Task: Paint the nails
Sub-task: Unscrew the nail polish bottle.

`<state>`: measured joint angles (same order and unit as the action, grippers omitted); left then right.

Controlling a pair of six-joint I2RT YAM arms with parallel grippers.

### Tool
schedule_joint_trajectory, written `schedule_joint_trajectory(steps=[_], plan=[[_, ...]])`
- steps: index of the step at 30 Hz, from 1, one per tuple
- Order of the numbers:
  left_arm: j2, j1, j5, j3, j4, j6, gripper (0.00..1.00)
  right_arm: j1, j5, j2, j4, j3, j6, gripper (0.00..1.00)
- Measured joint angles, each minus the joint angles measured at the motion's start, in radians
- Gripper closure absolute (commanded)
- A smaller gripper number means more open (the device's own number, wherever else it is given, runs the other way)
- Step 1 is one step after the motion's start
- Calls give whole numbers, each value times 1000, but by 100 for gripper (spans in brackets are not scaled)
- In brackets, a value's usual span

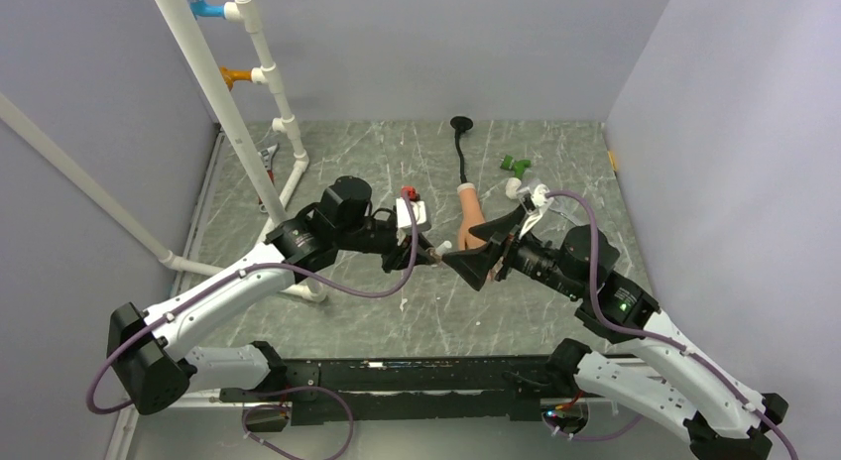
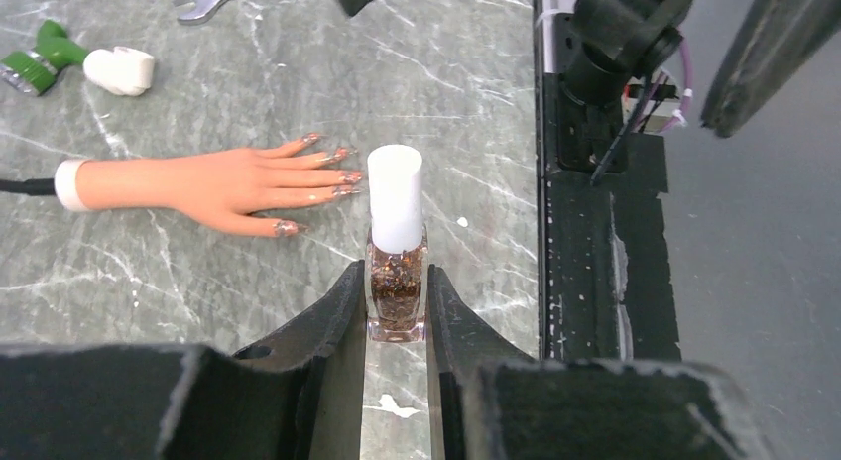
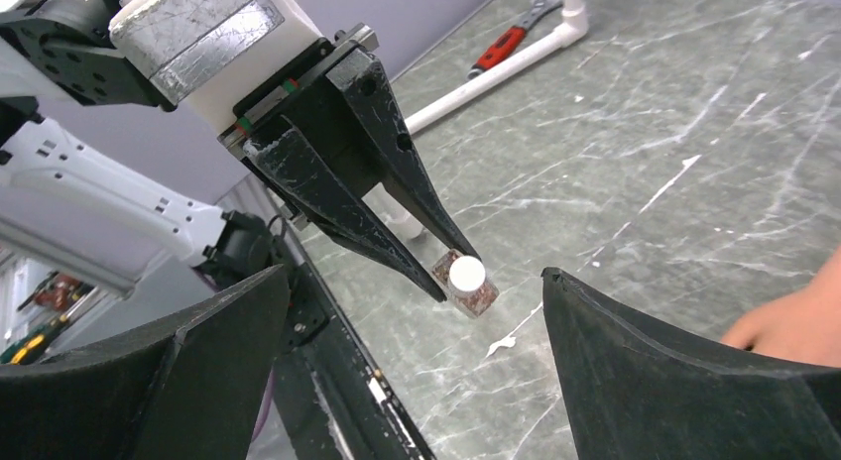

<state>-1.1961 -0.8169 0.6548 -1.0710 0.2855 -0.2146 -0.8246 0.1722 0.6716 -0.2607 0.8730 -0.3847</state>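
A peach mannequin hand [image 2: 198, 182] with a white cuff lies flat on the table, its glittery nails [image 2: 337, 172] pointing at a small bottle [image 2: 397, 282]. The bottle holds brown glitter polish under a white cap [image 2: 395, 197]. My left gripper [image 2: 397, 316] is shut on the bottle's glass body, high above the table. In the right wrist view the bottle [image 3: 468, 282] shows cap-on between the left fingers. My right gripper [image 3: 415, 274] stands wide open, facing the cap and apart from it. The hand [image 1: 470, 222] lies between both grippers in the top view.
A green and white object [image 2: 60, 63] lies beyond the cuff. A black cable with a round disc [image 1: 461, 143] runs to the wrist. A white pipe frame [image 1: 268, 103] stands at the left, a wrench [image 1: 268, 161] beside it. A black rail [image 1: 417, 376] lines the near edge.
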Motion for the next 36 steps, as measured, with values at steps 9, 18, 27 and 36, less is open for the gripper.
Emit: schedule_joint_trajectory(steps=[9,18,27,36], plan=[[-13,0,-78,2,-70,75,100,0,-140,-7,20,-21,15,12],[21,0,-61,13,-145,156,100,0,-131,48,167,-69,35,31],[55,0,-37,24,-191,187,100,0,-93,74,287,-105,35,38],[55,0,-23,24,-201,198,100,0,-12,101,348,-131,35,76]])
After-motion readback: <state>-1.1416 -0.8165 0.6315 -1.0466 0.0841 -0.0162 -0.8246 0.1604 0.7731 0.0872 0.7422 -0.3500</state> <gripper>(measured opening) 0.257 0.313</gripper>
